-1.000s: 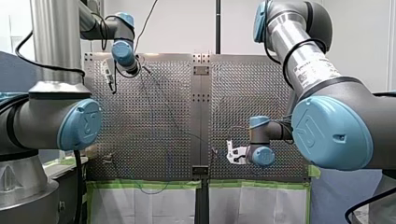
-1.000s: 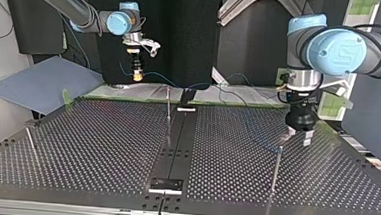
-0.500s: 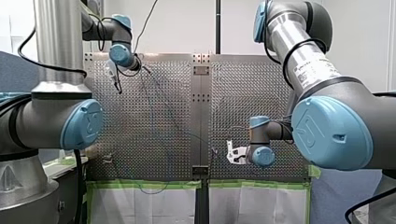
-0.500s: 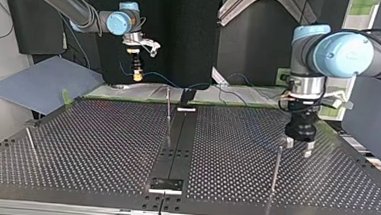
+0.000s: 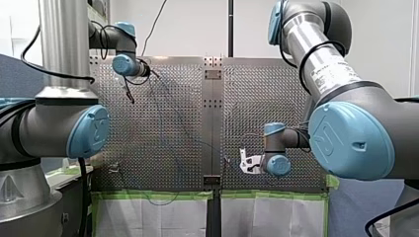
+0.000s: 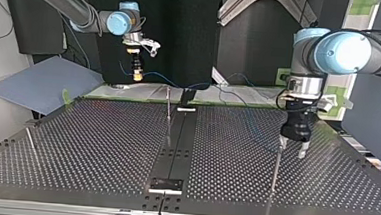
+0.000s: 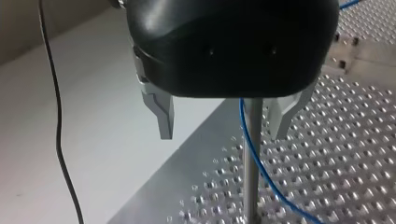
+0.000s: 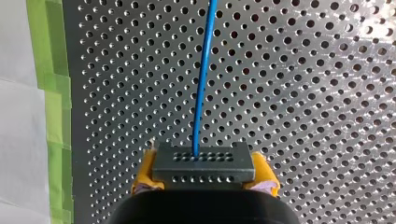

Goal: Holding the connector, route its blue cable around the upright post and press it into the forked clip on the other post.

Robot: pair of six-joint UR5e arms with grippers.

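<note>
Our left gripper (image 7: 223, 135) spread wide, upright post (image 7: 252, 158) between fingers (image 7: 161, 112), blue cable (image 7: 266, 179) just beside post. Our right gripper (image 8: 205, 176), well apart from post, clamps connector (image 8: 204, 163).

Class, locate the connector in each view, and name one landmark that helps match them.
Right wrist view: the connector sits clamped between the yellow pads of my right gripper.
Top view: at that gripper's tip, upper left.
Front view: at that gripper, low, right of centre; too small to tell.
Left wrist view: not in it.
Shared landmark: the blue cable, in both wrist views and the top view.
</note>
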